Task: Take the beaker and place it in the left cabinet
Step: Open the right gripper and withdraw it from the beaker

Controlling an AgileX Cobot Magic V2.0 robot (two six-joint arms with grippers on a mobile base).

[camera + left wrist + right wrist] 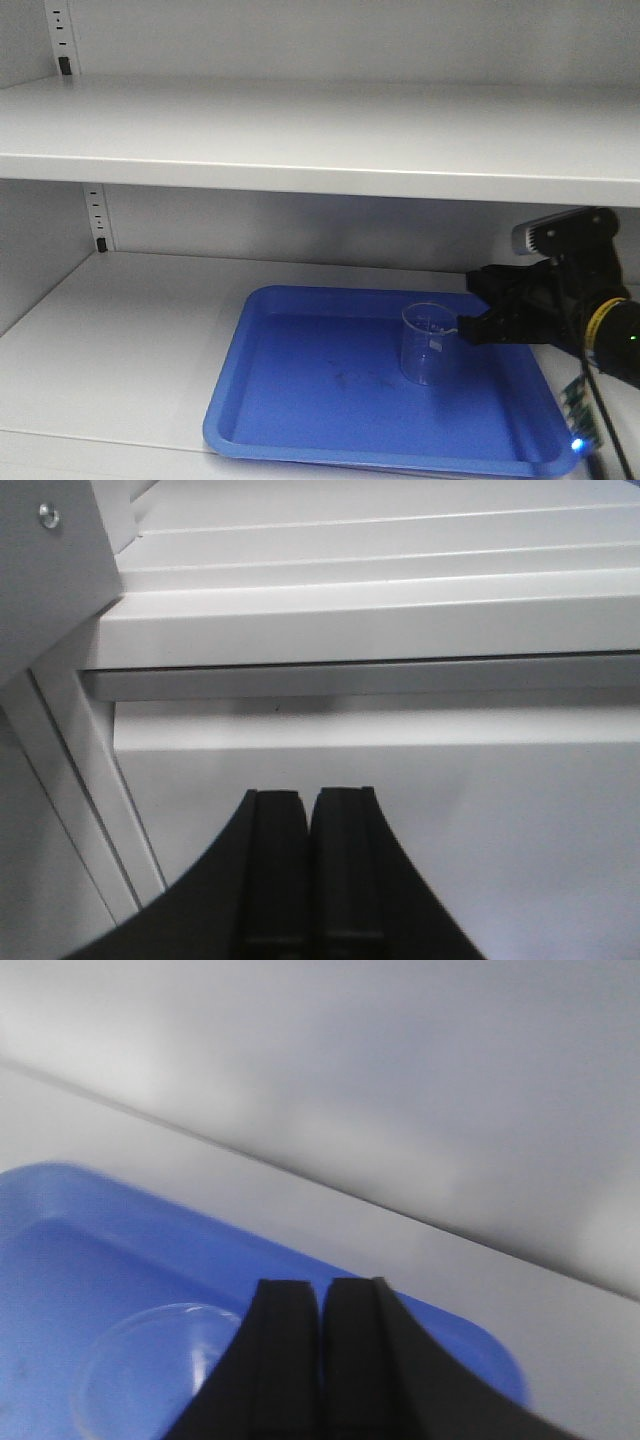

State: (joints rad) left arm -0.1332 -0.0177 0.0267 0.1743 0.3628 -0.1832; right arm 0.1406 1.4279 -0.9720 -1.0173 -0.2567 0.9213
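Observation:
The beaker (425,345), small and of clear glass, stands upright in a blue tray (310,400) on a lower shelf of the pale left cabinet (120,330). My right gripper (463,332) reaches in from the right, its fingertips at the beaker's right rim and its jaws closed and empty. In the right wrist view the beaker (150,1380) lies just left of and partly behind the right gripper (322,1285), over the tray (120,1230). The left gripper (308,795) is shut and holds nothing, facing the cabinet's shelf edges (350,630).
Another cabinet shelf (320,150) runs close overhead. A slotted rail (97,215) stands at the back left. The right arm's camera housing (560,232) sits just under that upper shelf. The cabinet's back wall (400,1080) is close behind the tray.

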